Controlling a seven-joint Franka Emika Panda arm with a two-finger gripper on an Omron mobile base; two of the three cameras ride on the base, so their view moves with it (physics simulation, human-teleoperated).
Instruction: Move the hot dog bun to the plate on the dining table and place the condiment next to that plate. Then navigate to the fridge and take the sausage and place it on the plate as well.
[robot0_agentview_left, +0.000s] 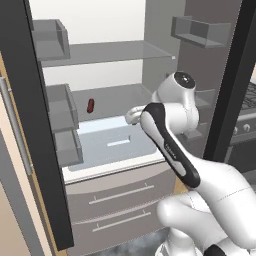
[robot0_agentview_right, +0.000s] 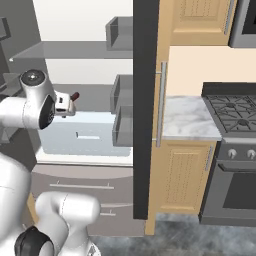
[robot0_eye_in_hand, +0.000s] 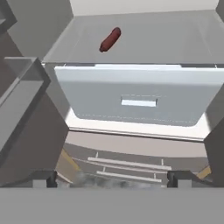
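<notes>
My end effector at the open fridge, fingers spread and empty

My end effector (robot0_eye_in_hand: 112, 178) hangs released in front of the fridge (robot0_agentview_left: 115, 55), holding nothing, its two fingertips (robot0_eye_in_hand: 176, 178) wide apart at the bottom of the hand view. The sausage (robot0_eye_in_hand: 110, 40) lies ahead of it and a little to its left, on the glass shelf (robot0_eye_in_hand: 175, 39), well apart from the fingers. The white drawer (robot0_eye_in_hand: 138, 103) sits between the shelf and my end effector, below the sausage. In the right base view the sausage (robot0_agentview_right: 74, 96) shows just past my hand.
</notes>
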